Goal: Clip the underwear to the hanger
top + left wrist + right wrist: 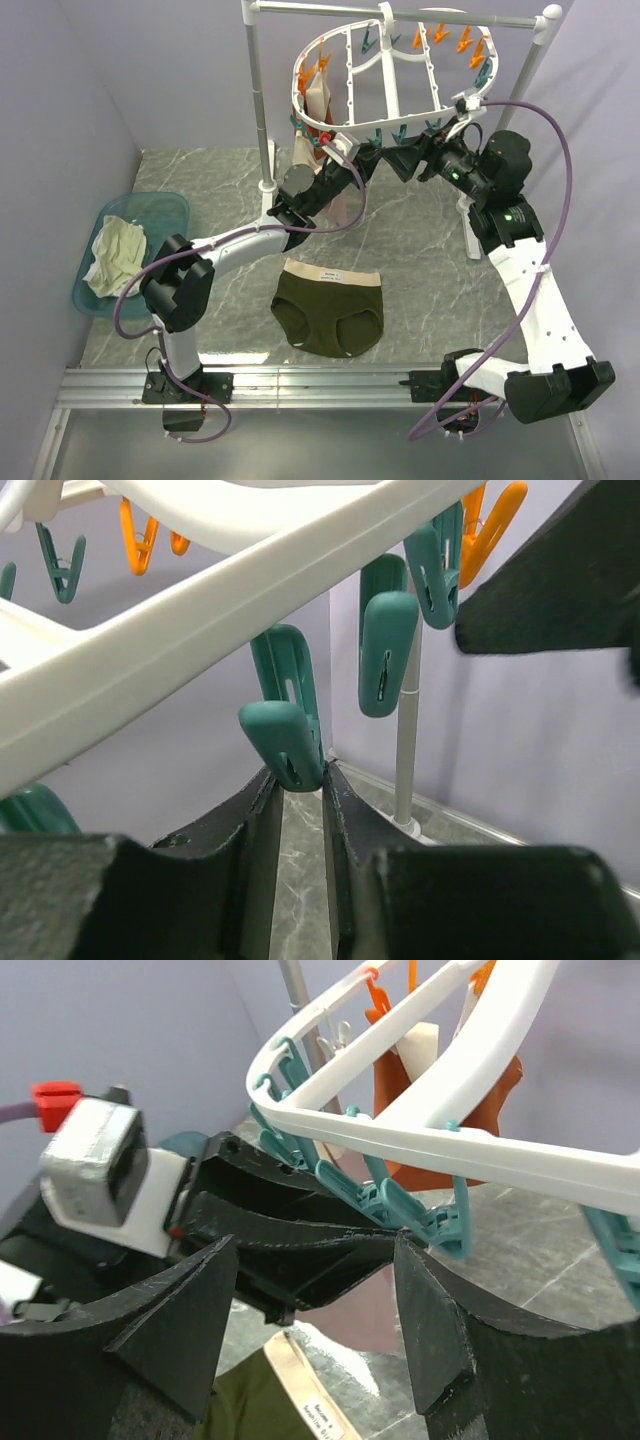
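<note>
The underwear [330, 310] lies flat on the worktop [420, 250], well below both tools, so all the clipping seems left: the left tool [297, 780] pinches a teal clothespin [283, 742] under the hanger [200, 610], with the right tool [315, 1250] spread empty just beside it.
</note>
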You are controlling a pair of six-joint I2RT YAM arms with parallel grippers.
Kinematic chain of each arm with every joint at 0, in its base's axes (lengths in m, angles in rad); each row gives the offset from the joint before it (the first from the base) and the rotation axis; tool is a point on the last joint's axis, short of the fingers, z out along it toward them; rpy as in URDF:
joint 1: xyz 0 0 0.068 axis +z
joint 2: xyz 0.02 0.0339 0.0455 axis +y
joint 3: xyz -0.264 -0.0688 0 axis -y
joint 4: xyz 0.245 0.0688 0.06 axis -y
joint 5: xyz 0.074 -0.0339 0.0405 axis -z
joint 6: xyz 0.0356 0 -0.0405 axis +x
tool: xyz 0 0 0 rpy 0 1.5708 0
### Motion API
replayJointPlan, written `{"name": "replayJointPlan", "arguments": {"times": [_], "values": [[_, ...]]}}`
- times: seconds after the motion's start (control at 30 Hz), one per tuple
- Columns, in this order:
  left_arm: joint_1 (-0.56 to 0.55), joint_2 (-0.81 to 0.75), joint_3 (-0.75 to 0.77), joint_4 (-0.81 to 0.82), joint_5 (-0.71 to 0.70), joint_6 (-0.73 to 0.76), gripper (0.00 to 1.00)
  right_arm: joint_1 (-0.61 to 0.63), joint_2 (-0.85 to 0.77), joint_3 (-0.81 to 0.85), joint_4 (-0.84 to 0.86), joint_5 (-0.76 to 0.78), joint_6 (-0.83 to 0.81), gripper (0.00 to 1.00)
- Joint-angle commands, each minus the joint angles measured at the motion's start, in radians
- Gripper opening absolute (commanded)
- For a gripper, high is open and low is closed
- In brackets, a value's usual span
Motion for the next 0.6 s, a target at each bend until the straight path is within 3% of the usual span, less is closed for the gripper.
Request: {"name": "replayJointPlan", "arguments": {"times": [0.0, 0.57], "values": [[0.004, -0.076, 0.004, -0.002, 0.018, 0.010, 0.25, 0.052, 0.019, 0.030, 0.020, 0.094, -0.065, 0.72], [0.004, -0.132, -0.040, -0.042, 0.062, 0.065, 0.15, 0.104, 0.108, 0.102, 0.040, 0.186, -0.121, 0.79]]}}
